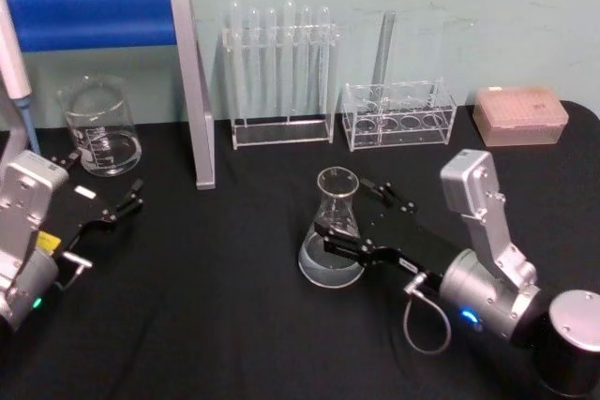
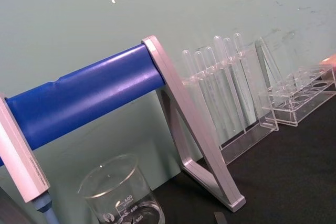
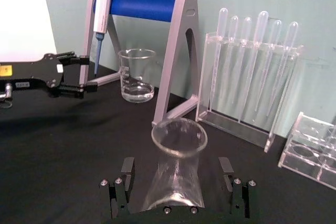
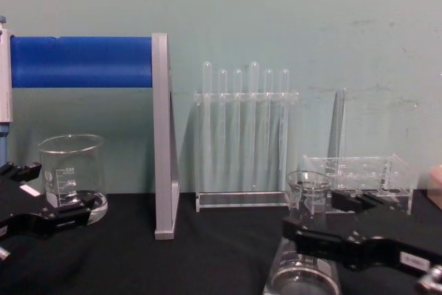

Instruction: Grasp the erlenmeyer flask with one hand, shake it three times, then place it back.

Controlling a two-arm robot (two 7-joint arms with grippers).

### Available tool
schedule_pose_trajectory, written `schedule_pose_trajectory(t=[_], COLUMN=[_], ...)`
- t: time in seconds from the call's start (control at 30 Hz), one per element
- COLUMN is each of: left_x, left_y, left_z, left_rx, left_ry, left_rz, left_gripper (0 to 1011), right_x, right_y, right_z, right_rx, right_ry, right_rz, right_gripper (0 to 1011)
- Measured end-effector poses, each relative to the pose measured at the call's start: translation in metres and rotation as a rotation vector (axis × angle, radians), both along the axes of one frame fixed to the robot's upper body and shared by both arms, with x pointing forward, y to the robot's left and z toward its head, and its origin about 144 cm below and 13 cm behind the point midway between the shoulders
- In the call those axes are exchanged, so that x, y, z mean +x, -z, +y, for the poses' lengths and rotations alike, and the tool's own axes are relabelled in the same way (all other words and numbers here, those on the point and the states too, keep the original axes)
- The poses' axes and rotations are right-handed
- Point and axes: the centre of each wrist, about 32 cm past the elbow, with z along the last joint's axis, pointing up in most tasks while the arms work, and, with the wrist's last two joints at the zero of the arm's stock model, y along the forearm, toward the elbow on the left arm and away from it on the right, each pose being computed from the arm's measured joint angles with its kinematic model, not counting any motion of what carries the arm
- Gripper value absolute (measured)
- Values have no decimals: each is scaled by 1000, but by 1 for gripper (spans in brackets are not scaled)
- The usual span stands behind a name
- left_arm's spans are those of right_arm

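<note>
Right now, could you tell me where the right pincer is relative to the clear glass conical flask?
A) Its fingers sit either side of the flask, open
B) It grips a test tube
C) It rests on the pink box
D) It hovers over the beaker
A: the right pincer has a finger on each side of the clear glass conical flask, with gaps showing, on the black table.

Right claw (image 4: 331,222) straddles the erlenmeyer flask (image 4: 304,267), fingers apart.

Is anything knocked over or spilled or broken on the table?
No, nothing stands out. The flask stands upright on the black table with a little clear liquid inside, and the right gripper sits open around it. The beaker and the test tubes in their rack are upright too. The left gripper waits open near the beaker.
</note>
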Motion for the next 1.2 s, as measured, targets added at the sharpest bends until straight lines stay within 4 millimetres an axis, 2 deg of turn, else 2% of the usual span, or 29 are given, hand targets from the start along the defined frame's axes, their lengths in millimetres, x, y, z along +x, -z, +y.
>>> schedule_pose_trajectory(t=[0.47,0.63,0.9,1.2], left_x=[0,0,0,0], left_y=[0,0,0,0], left_z=[0,0,0,0], left_rx=[0,0,0,0], left_ry=[0,0,0,0], left_rz=[0,0,0,0], left_gripper=[1001,1001,1001,1001], right_x=[-30,-34,-28,-6], right_y=[-11,-13,-15,-15], right_z=[-36,-47,-58,-66], right_rx=[-25,-23,-17,-75], right_ry=[-48,-17,96,330], right_rz=[2,-8,-27,-97], right_gripper=[1000,1000,1000,1000])
